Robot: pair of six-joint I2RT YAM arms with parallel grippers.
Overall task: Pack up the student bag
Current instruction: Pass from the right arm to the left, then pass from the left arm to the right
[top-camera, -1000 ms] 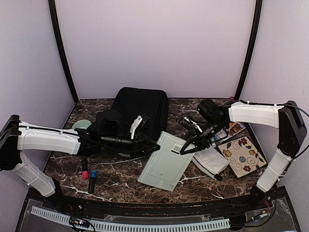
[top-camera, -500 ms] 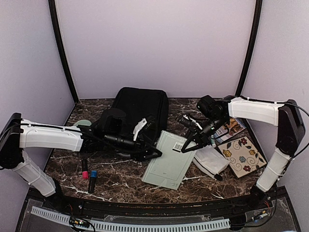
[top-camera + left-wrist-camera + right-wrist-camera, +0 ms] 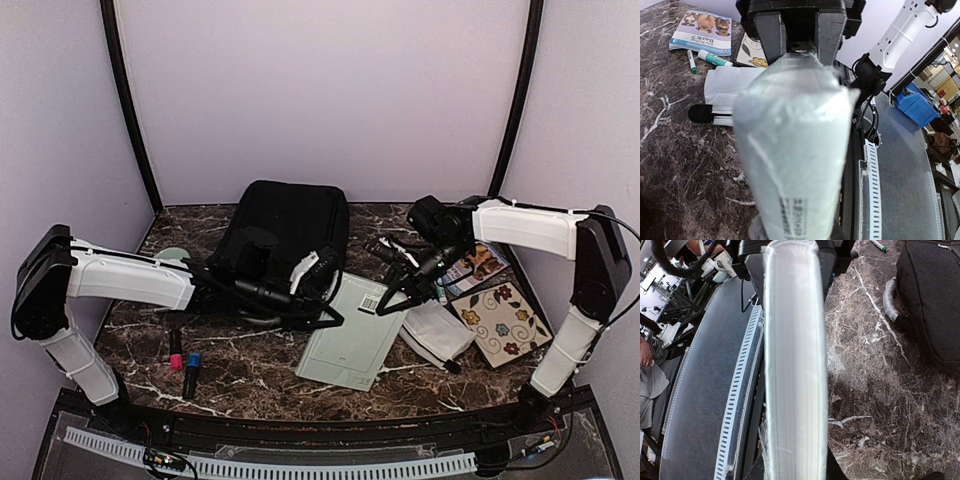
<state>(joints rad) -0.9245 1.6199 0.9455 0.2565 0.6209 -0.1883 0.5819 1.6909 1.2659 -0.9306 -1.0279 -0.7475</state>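
The student bag (image 3: pixel 290 225) is a large black backpack lying flat at the back centre, and its corner also shows in the right wrist view (image 3: pixel 932 300). A pale green plastic-wrapped notebook (image 3: pixel 350 345) hangs tilted above the table in front of it. My right gripper (image 3: pixel 392 302) is shut on the notebook's top right corner, seen edge-on (image 3: pixel 795 365). My left gripper (image 3: pixel 335 318) is shut on its upper left edge. In the left wrist view the notebook (image 3: pixel 790 150) covers my own fingers, and the right gripper (image 3: pixel 800 25) clamps its far end.
A white fabric pouch (image 3: pixel 435 335) lies right of the notebook, with a floral notebook (image 3: pixel 500 320) and a dog-cover book (image 3: pixel 478 265) beyond it. A green marker (image 3: pixel 715 57) lies beside the book. Pink and blue markers (image 3: pixel 182 360) lie front left, and a pale green round item (image 3: pixel 170 258) sits left of the bag.
My left arm has reached further right and its gripper has settled on the notebook's left edge. The notebook has shifted slightly. My right gripper has kept its hold.
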